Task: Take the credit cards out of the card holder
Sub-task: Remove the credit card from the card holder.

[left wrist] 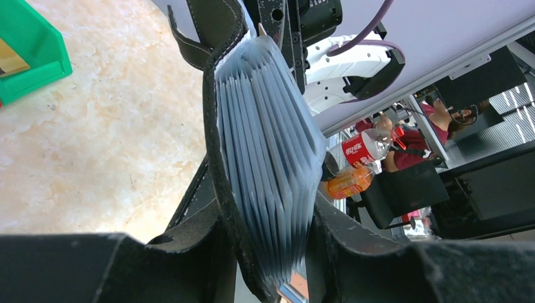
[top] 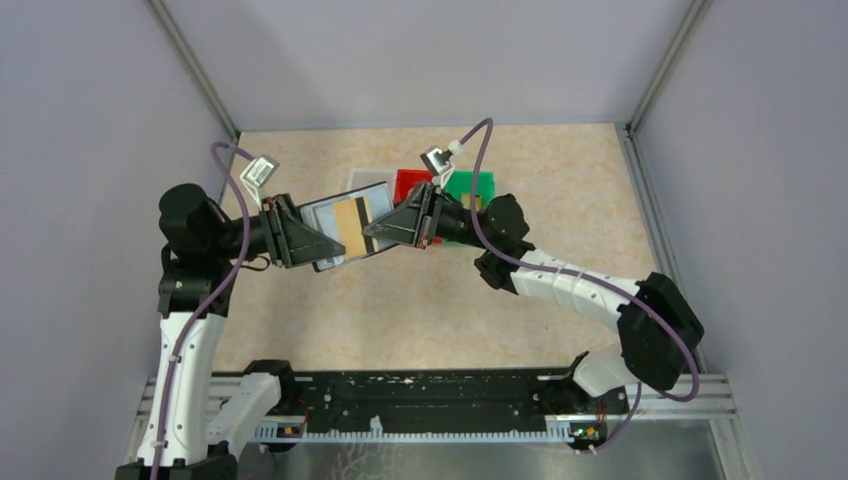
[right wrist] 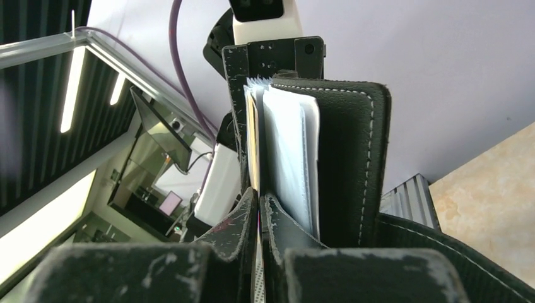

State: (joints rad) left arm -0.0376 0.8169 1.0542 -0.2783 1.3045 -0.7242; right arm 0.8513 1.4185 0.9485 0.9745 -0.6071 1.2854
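The card holder (top: 322, 216) hangs open in the air above the table (top: 560, 180), between my two claws. My left claw (top: 318, 245) grips one end of it, and my right claw (top: 369, 232) is pinched narrow on what I take to be the tan card (top: 348, 222) (its edge only). To do this well I should pull straight along the sleeve, slowly, with the left holding firm. The holder is black and stitched, fanned full of clear sleeves (left wrist: 265, 145).
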